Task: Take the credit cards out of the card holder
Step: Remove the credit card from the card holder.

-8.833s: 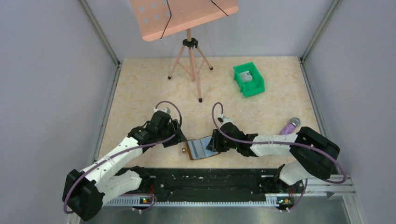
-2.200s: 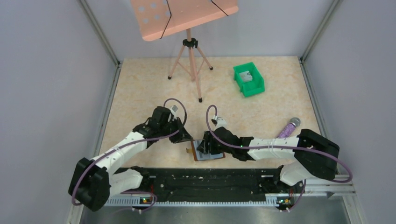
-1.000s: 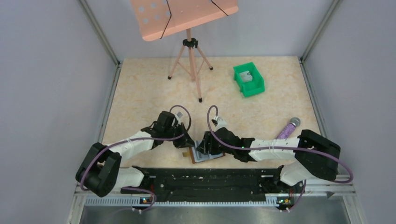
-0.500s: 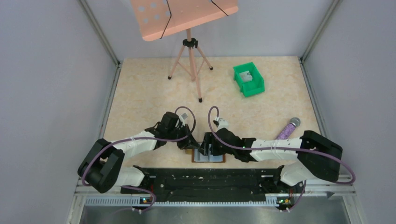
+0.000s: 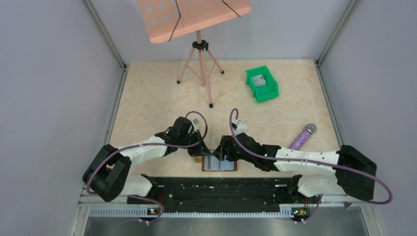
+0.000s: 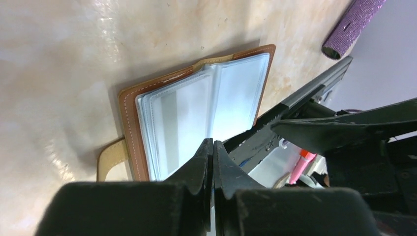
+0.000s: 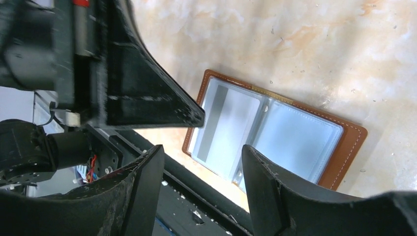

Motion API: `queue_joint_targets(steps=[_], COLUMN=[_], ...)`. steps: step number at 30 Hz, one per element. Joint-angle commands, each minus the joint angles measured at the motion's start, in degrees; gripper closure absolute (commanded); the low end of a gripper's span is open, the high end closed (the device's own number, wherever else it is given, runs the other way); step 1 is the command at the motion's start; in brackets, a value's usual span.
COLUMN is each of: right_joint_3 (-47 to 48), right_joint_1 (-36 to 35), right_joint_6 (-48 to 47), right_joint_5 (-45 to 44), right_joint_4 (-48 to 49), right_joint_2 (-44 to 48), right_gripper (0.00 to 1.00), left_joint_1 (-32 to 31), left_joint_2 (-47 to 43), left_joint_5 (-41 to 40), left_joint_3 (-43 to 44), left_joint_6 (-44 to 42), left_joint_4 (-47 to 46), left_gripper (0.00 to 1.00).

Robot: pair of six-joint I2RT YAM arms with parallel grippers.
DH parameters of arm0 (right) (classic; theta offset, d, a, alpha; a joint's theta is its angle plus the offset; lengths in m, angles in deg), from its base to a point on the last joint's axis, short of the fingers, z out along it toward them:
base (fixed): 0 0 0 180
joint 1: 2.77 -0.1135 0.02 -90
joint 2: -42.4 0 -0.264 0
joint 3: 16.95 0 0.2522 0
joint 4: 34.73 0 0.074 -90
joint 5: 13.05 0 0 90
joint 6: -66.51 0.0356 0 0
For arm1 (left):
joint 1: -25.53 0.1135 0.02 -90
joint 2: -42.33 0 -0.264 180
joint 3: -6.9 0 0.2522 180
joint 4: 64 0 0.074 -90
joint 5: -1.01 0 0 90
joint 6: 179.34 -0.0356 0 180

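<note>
1. Left claw [image 6: 212,142] is clenched, nothing visible between its fingers, with its tip at the edge of the wallet [image 6: 196,108]; right claw [image 7: 201,147] hangs released above it, holding nothing
2. Open and flat, the wallet lies at the near edge of the table [image 5: 147,98], about midway along, between both claws
3. One grey card [image 7: 231,123] seems to sit in a clear pocket, so pulling it out is not yet done
4. Toward the far right corner, the green bin [image 5: 269,93] holds something pale grey, perhaps a card already removed; too small to tell
</note>
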Motion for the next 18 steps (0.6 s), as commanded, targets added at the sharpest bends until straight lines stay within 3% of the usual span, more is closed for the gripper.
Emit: queue_joint_targets(steps=[1, 5, 10, 18], right_joint_3=[2.6, 5.8, 12.0, 23.3], right_joint_1=[0.2, -1.2, -4.2, -8.4], right_joint_6=[0.1, 1.1, 1.7, 5.0], right_joint_5=[0.7, -0.5, -8.3, -16.4], right_joint_4=[-0.5, -2.5, -10.5, -23.6], right_joint_2=[-1.1, -5.4, -11.3, -23.2], right_gripper=[0.42, 0.36, 0.29, 0.30], left_joint_1=[0.4, 0.9, 1.5, 3.3], left_joint_2=[-6.0, -6.8, -5.7, -7.4], left_joint_5=[-10.0, -11.3, -10.4, -11.4], left_joint_3=[4.7, 2.9, -0.5, -4.1], left_joint_6=[-3.1, -4.3, -5.2, -6.6], left_joint_4=[10.2, 13.1, 12.1, 12.7], left_gripper=[0.97, 0.96, 0.95, 0.96])
